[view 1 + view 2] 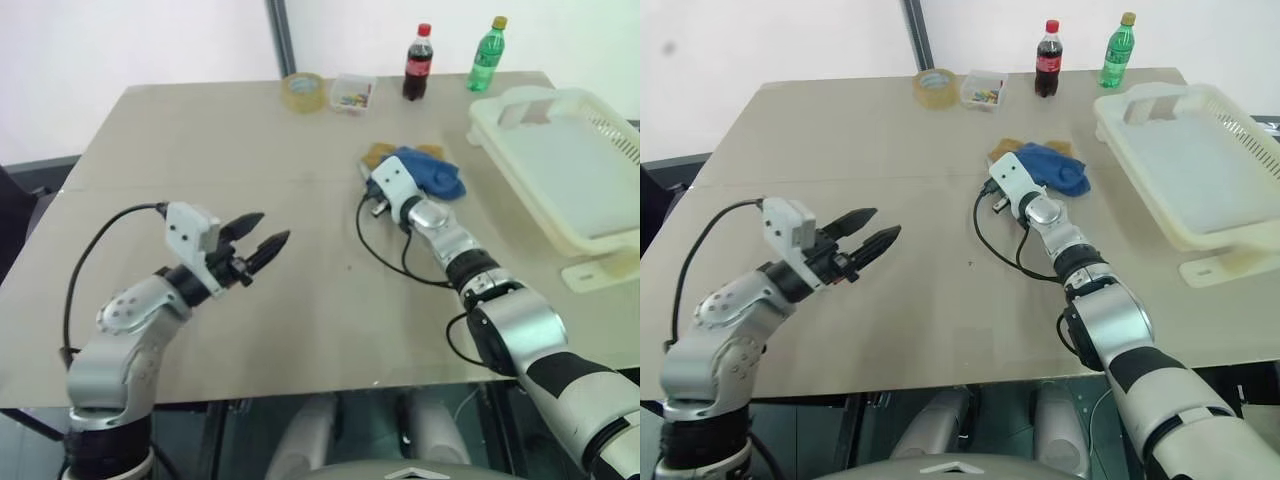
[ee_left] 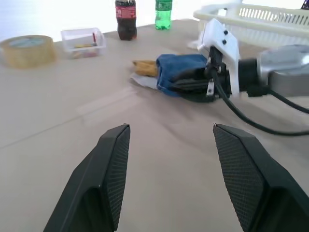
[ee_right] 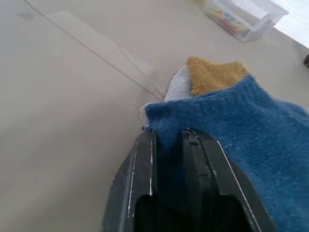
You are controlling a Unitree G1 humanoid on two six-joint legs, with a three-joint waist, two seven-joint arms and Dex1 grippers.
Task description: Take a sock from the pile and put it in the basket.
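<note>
The blue sock (image 1: 437, 176) lies on the pile at the table's far middle, over a mustard-yellow sock (image 3: 212, 72) and a pale grey one (image 3: 176, 90). My right gripper (image 3: 169, 137) is closing on the blue sock's near edge, with fabric between its black fingers (image 3: 142, 159). The sock still rests on the table. The cream-white basket (image 1: 484, 133) stands to the right of the pile, at the table's right edge. My left gripper (image 1: 262, 232) hangs open and empty above the near left of the table, pointing toward the pile.
A tape roll (image 1: 303, 92), a small clear box of coloured bits (image 1: 352, 93), a cola bottle (image 1: 418, 62) and a green bottle (image 1: 486, 55) line the far edge. A small white piece (image 1: 600, 272) lies beside the basket's near corner.
</note>
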